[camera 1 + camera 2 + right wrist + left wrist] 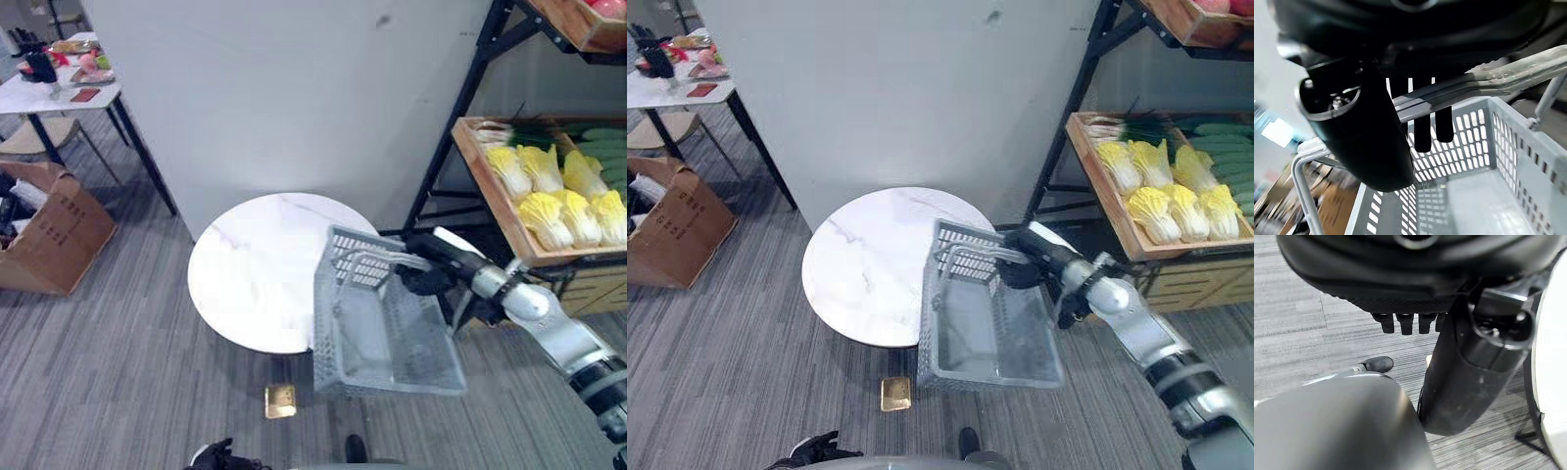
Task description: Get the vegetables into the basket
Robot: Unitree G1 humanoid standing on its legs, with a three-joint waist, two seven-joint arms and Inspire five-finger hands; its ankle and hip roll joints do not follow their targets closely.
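Observation:
An empty grey plastic basket [333,333] hangs tilted at the near right edge of the round white table [245,264]. My right hand [431,262] is shut on its plastic handles [1508,73], thumb [1361,142] on one side and fingers on the other. Yellow-white cabbages [549,201], green cucumbers [607,152] and scallions lie in a wooden crate [495,211] on the shelf to the right. My left hand [1415,293] hangs a little above table height with relaxed fingers, holding nothing.
A black shelf frame [460,117] stands right of the table, with a white panel [294,98] behind. A cardboard box [54,230] sits at the left, a cluttered table [59,83] at the far left. A small gold object [280,400] lies on the carpet.

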